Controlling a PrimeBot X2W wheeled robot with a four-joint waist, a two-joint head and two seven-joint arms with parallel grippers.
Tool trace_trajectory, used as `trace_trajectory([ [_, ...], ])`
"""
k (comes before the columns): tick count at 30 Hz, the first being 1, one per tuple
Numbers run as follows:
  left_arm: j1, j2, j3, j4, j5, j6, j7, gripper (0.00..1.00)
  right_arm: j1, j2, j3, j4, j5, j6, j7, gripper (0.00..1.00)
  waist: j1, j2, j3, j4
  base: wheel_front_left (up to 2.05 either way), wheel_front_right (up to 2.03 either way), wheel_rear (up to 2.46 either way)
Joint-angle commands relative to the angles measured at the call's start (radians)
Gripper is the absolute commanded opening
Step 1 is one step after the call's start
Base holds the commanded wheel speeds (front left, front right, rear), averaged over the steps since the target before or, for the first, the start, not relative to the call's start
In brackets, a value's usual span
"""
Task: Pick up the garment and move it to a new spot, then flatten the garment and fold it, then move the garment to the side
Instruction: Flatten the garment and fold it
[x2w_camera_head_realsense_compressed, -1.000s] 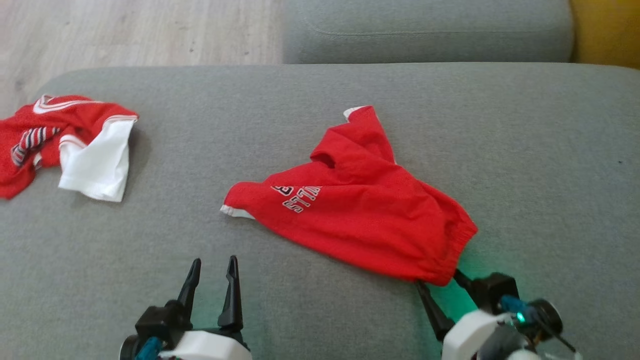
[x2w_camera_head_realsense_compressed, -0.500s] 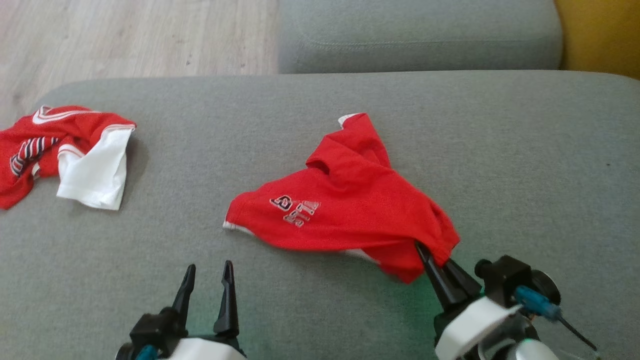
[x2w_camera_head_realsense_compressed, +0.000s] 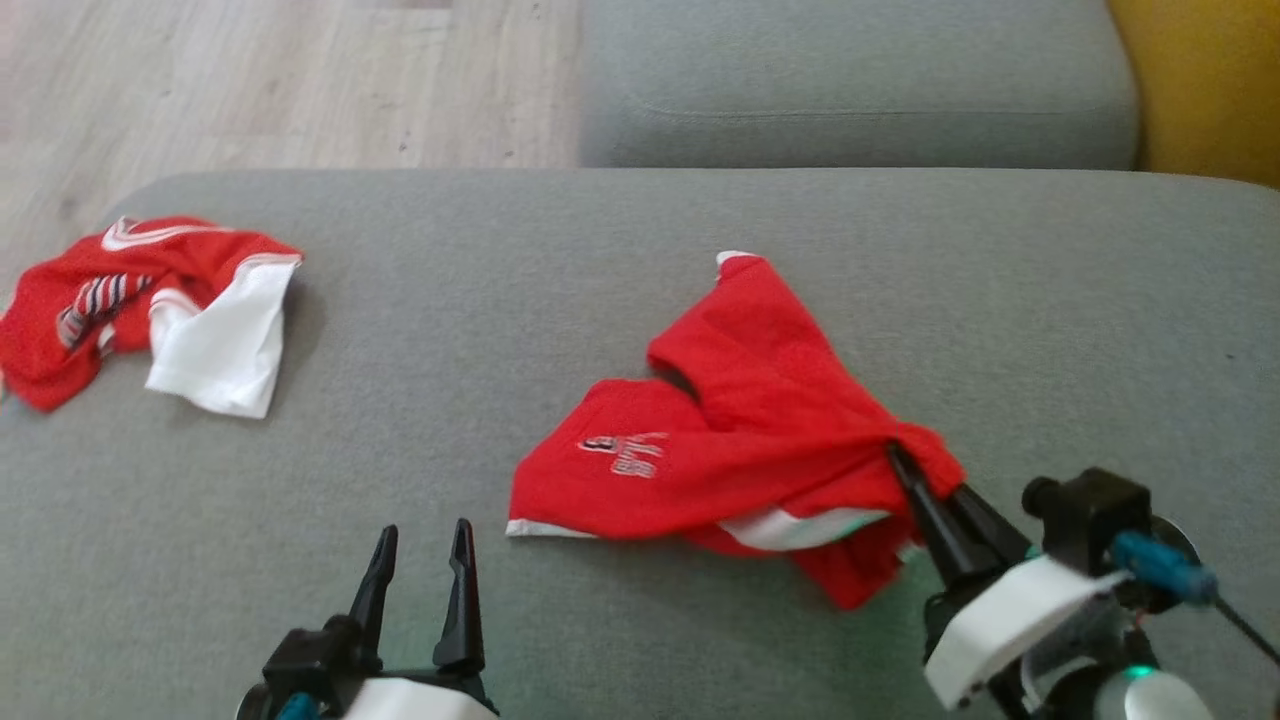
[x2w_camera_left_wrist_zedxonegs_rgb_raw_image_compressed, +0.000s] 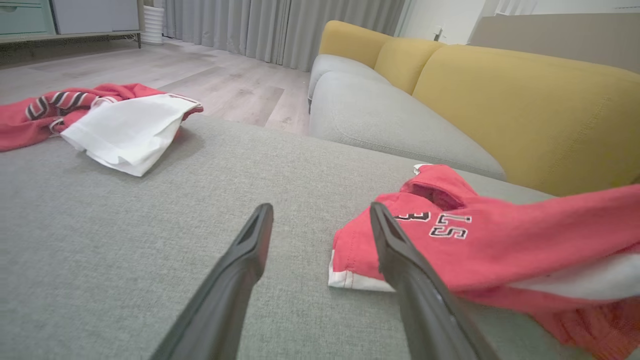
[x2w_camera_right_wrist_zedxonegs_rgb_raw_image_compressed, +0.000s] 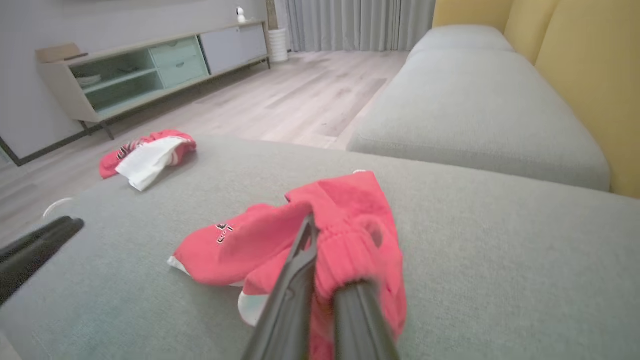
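The garment (x2w_camera_head_realsense_compressed: 740, 440) is a pair of red shorts with white trim and a printed number, lying crumpled on the grey sofa seat (x2w_camera_head_realsense_compressed: 560, 300). My right gripper (x2w_camera_head_realsense_compressed: 905, 462) is shut on its waistband at the right end, which hangs lifted off the cushion; the same pinch on the garment (x2w_camera_right_wrist_zedxonegs_rgb_raw_image_compressed: 340, 225) shows in the right wrist view, fingertips (x2w_camera_right_wrist_zedxonegs_rgb_raw_image_compressed: 311, 226) buried in the cloth. My left gripper (x2w_camera_head_realsense_compressed: 420, 545) stands open near the front edge, left of the shorts, nothing between its fingers. In the left wrist view the left gripper (x2w_camera_left_wrist_zedxonegs_rgb_raw_image_compressed: 320, 215) points just left of the garment's (x2w_camera_left_wrist_zedxonegs_rgb_raw_image_compressed: 480, 240) trimmed leg hem.
A second red and white garment (x2w_camera_head_realsense_compressed: 160, 300) lies bunched at the seat's far left. Another grey cushion (x2w_camera_head_realsense_compressed: 850, 90) and a yellow backrest (x2w_camera_head_realsense_compressed: 1210, 80) lie beyond; wooden floor (x2w_camera_head_realsense_compressed: 250, 80) at the far left. A low cabinet (x2w_camera_right_wrist_zedxonegs_rgb_raw_image_compressed: 140, 65) stands across the room.
My right gripper has shut on the shorts' waistband and raised it, dragging the cloth up and rightward so it folds over itself. The head camera has shifted a little. The left gripper holds still.
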Motion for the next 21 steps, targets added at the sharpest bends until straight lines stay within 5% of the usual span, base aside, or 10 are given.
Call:
trace_trajectory([
  [1, -0.029, 0.008, 0.031, -0.032, 0.002, 0.008, -0.003, 1.0, -0.071, 0.01, -0.016, 0.011, -0.003, -0.001, 0.01, 0.0, 0.0001, -0.0001, 0.009, 0.02, 0.0, 0.0, 0.0],
  [9, -0.056, -0.003, 0.009, -0.024, 0.011, -0.006, -0.003, 1.0, -0.276, -0.016, -0.196, 0.397, 0.009, -0.001, 0.017, 0.0, 0.0001, -0.0001, 0.068, 0.093, 0.0, 0.0, 0.0],
  [17, -0.076, -0.014, -0.005, -0.013, 0.019, -0.012, -0.005, 1.0, -0.41, -0.1, -0.267, 0.664, 0.012, -0.001, -0.031, 0.0, 0.0001, -0.0001, 0.11, 0.119, 0.0, 0.0, 0.0],
  [18, -0.077, -0.015, -0.006, -0.012, 0.019, -0.013, -0.005, 1.0, -0.418, -0.107, -0.265, 0.684, 0.014, -0.001, -0.043, 0.25, 0.0001, -0.0001, 0.112, 0.117, 0.0, 0.0, 0.0],
  [19, -0.077, -0.015, -0.007, -0.011, 0.02, -0.014, -0.006, 1.0, -0.425, -0.112, -0.26, 0.698, 0.015, -0.001, -0.057, 0.78, 0.0001, -0.0001, 0.114, 0.113, 0.0, 0.0, 0.0],
  [20, -0.078, -0.016, -0.007, -0.01, 0.02, -0.014, -0.006, 1.0, -0.43, -0.113, -0.255, 0.708, 0.017, -0.001, -0.075, 1.0, 0.0001, -0.0001, 0.114, 0.108, 0.0, 0.0, 0.0],
  [21, -0.079, -0.017, -0.008, -0.009, 0.02, -0.014, -0.006, 1.0, -0.432, -0.112, -0.249, 0.716, 0.019, -0.001, -0.088, 1.0, 0.0001, -0.0001, 0.113, 0.101, 0.0, 0.0, 0.0],
])
